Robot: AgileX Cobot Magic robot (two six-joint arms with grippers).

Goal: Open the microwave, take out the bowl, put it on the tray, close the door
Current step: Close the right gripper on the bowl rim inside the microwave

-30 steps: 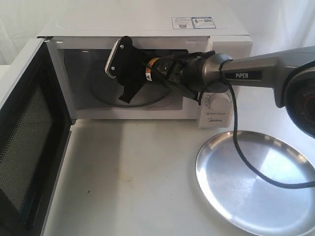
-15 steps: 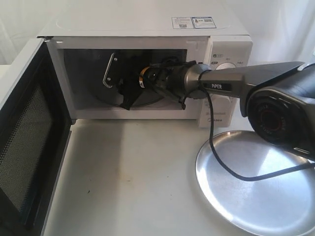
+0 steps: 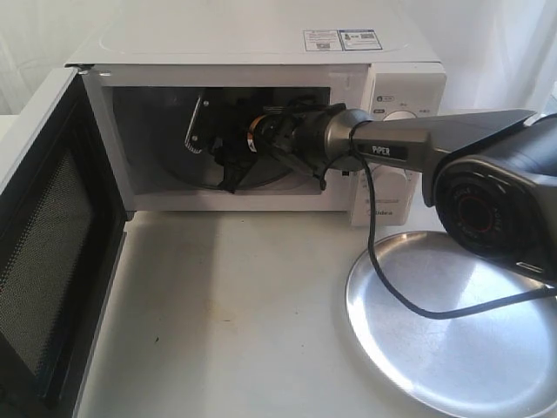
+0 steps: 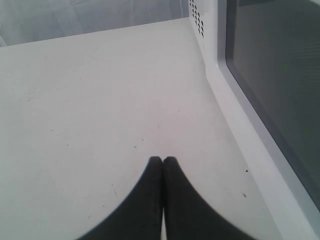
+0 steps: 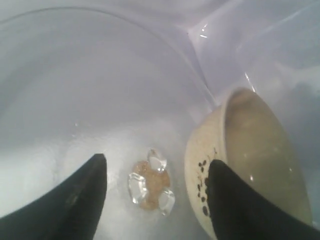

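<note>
The white microwave [image 3: 261, 43] stands with its door [image 3: 43, 244] swung wide to the left, mesh side showing. My right gripper [image 3: 211, 155] is inside the cavity, above the glass turntable [image 3: 261, 178]. In the right wrist view it [image 5: 157, 161] is open, and the cream bowl [image 5: 250, 150] stands upright, one finger over the rim; contact cannot be told. From the exterior view the bowl is hidden. The silver tray [image 3: 452, 348] sits bare at the front right. My left gripper [image 4: 163, 159] is shut and holds nothing, well above the table beside the door's window [image 4: 275, 75].
The right arm's black cable [image 3: 376, 252] loops down over the tray's rim. The turntable hub [image 5: 150, 185] shows between the right fingers. Cavity walls close in around the right gripper. White table [image 3: 235, 305] stretches in front of the microwave.
The right arm has dropped and pushed deeper into the cavity, the gripper turning as it went in. Over the last half second it crept slightly further. Door and tray are unmoved.
</note>
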